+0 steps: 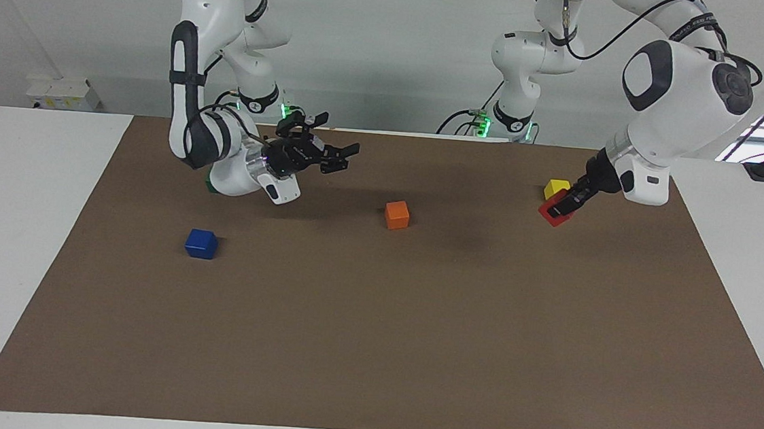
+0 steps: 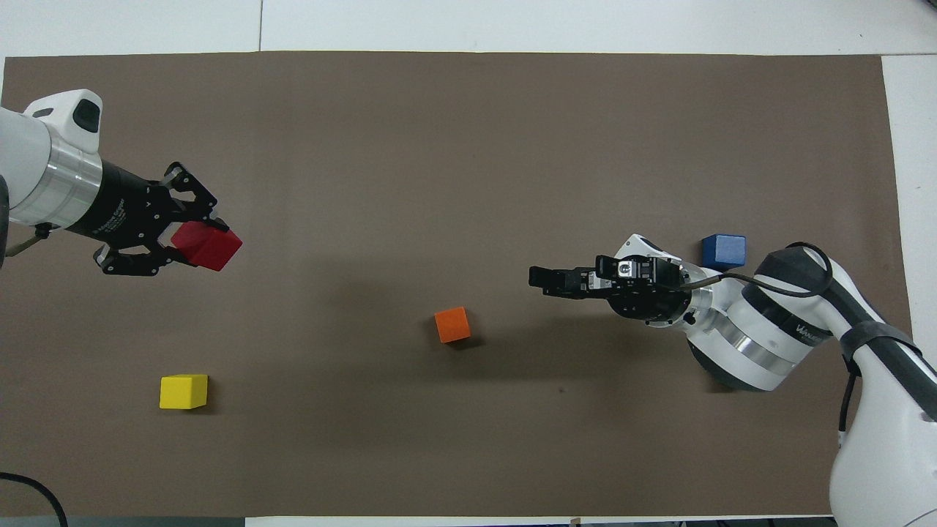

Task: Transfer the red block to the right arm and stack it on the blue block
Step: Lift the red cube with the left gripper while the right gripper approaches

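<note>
Over the tabletop (image 1: pixel 371 350) toward the left arm's end from the orange block (image 1: pixel 397 214), we see the left gripper (image 2: pixel 192 241) with its jaws pinching the red block (image 2: pixel 208 247), raised beside the yellow block (image 1: pixel 556 188). Our right gripper (image 1: pixel 339 158) hovers toward the right arm's end from the orange block, jaws spread, pointing at its partner. The blue block (image 1: pixel 202 243) lies on the tabletop at that end. We judge the red block light and rigid; its exposed faces suit the receiving grip.
</note>
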